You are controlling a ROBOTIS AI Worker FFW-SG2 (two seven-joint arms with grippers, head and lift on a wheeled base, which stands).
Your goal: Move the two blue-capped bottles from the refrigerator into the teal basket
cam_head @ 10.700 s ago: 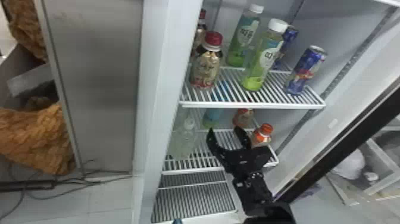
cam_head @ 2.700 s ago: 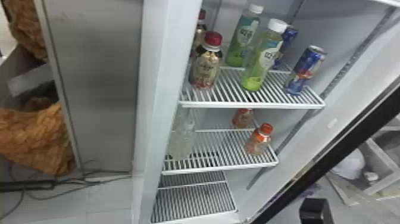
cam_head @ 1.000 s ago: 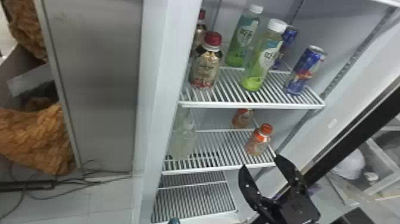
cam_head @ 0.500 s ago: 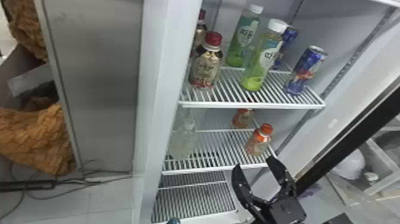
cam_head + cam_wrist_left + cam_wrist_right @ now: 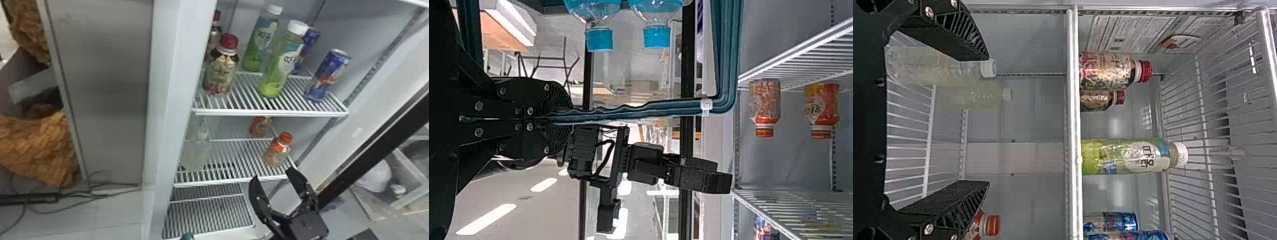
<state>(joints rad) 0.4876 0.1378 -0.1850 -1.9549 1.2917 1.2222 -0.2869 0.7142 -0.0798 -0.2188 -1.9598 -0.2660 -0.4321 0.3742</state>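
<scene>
Head view: shows the right gripper (image 5: pixel 272 175) near the front right corner of the middle shelf (image 5: pixel 236 180) in the refrigerator (image 5: pixel 166 105), with jaws spread wide and nothing between them. Shows two orange-capped bottles (image 5: pixel 277 152) toward that shelf's right edge, one behind the other, and clear bottles (image 5: pixel 195 151) along its left edge. Includes, on the upper shelf (image 5: pixel 271 112), red-capped bottles (image 5: pixel 220 71) by the left edge, green bottles (image 5: pixel 281 65) at the middle and blue cans (image 5: pixel 327 76) toward the right edge.

Left wrist view: shows the left gripper (image 5: pixel 570 116) clenched on the handle of the teal basket (image 5: pixel 654 107). Shows both blue-capped bottles (image 5: pixel 599 39) upright, side by side, below that handle and between its two sides.

Right wrist view: shows the right gripper (image 5: pixel 989 120) with jaws well apart, gripping nothing.
</scene>
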